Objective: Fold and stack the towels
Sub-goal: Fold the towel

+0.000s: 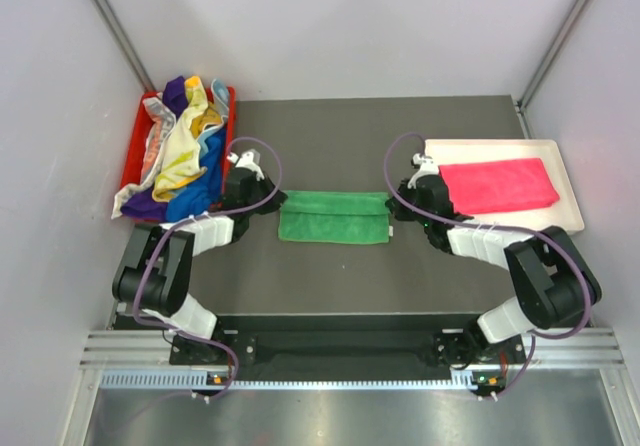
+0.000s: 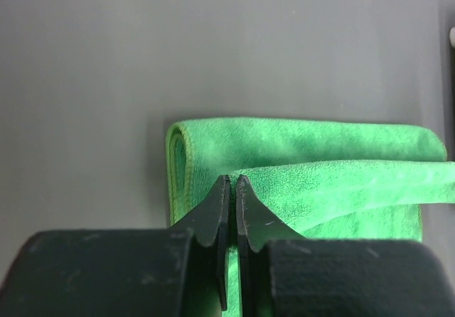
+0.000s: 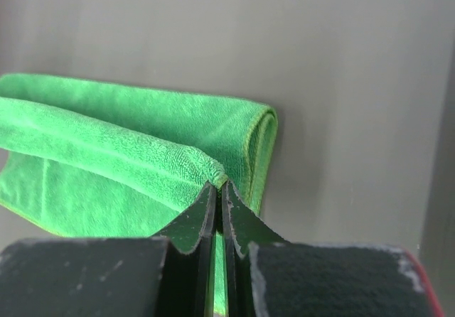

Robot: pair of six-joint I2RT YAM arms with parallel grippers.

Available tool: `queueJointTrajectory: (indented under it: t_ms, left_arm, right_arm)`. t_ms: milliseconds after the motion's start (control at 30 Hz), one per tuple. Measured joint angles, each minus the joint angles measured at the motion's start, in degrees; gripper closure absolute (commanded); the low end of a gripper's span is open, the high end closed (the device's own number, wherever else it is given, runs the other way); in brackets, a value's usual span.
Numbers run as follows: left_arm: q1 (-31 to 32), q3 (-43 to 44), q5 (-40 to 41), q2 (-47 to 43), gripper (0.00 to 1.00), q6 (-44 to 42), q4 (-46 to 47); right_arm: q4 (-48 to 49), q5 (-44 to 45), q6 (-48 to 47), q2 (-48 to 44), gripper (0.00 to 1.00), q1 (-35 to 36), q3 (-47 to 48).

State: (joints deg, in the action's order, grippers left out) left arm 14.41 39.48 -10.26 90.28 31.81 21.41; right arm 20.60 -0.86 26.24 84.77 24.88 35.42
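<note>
The green towel (image 1: 334,218) lies folded on the tabletop (image 1: 330,136) between the arms, the left end effector (image 2: 233,180) and right end effector (image 3: 219,185) each clenched on one end of its upper layer. Soft, light and limp, it will likely sag between grips; corners hold best.

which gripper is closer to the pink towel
Right. The right gripper holds the green towel at the corner beside the pink towel; the left gripper holds its opposite corner.
</note>
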Motion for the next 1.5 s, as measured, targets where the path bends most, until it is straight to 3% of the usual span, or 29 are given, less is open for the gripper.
queueJointTrajectory:
  t_ms: [800,1067,1167,1500]
  left_arm:
    - [1.33,-4.66,-0.2,-2.99,0.99,0.17,-1.57]
    - [1.33,-6.82,-0.44,-5.27,0.82,1.14,-1.6]
    - [1.36,-7.96,-0.35,-7.26,0.75,1.4,-2.21]
    - [2.16,-7.76,4.92,-18.21,0.75,1.44,-8.79]
  right_arm:
    - [2.19,1.42,1.14,-2.32,0.99,1.92,-5.95]
    - [3.76,1.18,1.92,-3.61,0.77,2.6,-8.79]
    - [3.3,1.09,1.9,-5.42,0.63,2.86,-9.57]
    - [-3.85,3.37,0.33,-11.17,0.62,3.04,-7.1]
